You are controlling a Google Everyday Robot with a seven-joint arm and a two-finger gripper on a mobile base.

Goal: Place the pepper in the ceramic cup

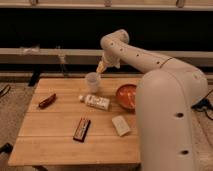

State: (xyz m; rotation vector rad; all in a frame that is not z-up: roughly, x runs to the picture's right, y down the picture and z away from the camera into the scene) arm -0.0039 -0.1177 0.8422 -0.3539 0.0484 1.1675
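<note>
The dark red pepper (47,101) lies on the left side of the wooden table (55,145). The whitish ceramic cup (92,82) stands upright near the table's far edge, in the middle. My gripper (101,67) hangs at the end of the white arm, just above and to the right of the cup, far from the pepper. Nothing shows in it.
A white bottle with a label (95,102) lies on its side in front of the cup. An orange bowl (126,96) sits to the right, a flat dark bar (81,129) at the front, a pale block (120,125) beside it. My arm's white body covers the table's right side.
</note>
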